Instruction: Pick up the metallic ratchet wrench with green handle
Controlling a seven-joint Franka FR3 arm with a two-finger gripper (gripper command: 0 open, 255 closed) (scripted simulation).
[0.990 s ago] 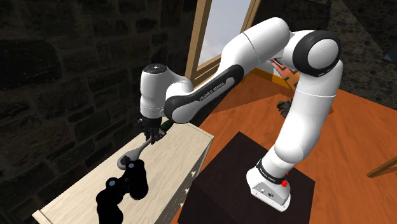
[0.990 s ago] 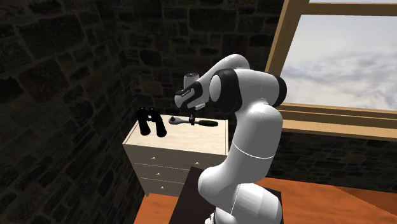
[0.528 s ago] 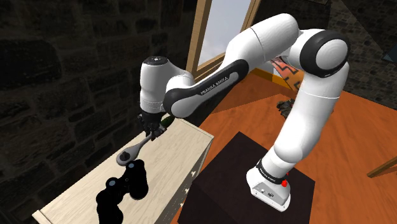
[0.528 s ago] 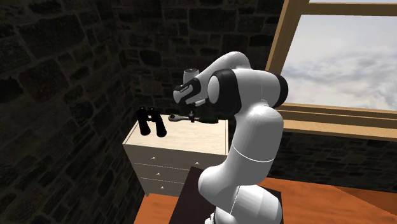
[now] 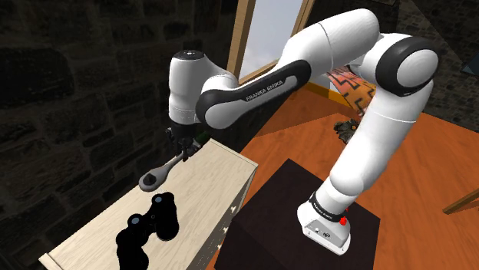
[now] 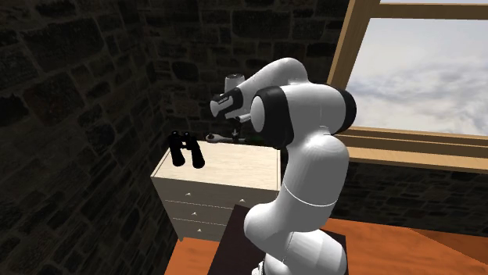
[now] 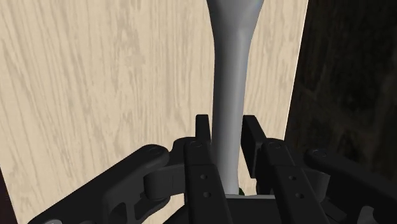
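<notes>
Above the end of the pale wooden chest of drawers point(image 5: 209, 182) by the window point(image 5: 265, 38), my black claw point(image 7: 222, 130) clamps the grey-metal, green-handled ratchet wrench point(image 7: 232, 63), seemingly clear of the top; next, raise it steadily.

Wrench point(image 5: 153, 179): one
Binoculars point(image 5: 150, 228): one black pair
Tabletop point(image 5: 209, 180): one, pale wood
Chest of drawers point(image 6: 195, 205): one, under that tabletop
Robot arm point(image 5: 253, 96): one, white
Tool point(image 5: 183, 152): one, with two black fingers point(image 7: 202, 137)
Stand point(image 5: 269, 222): one dark box
Window point(image 6: 422, 70): one, wood-framed

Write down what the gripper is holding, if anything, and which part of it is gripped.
The ratchet wrench; the gripper has its fingers clasped on the wrench's grey shank, behind the head.
</notes>
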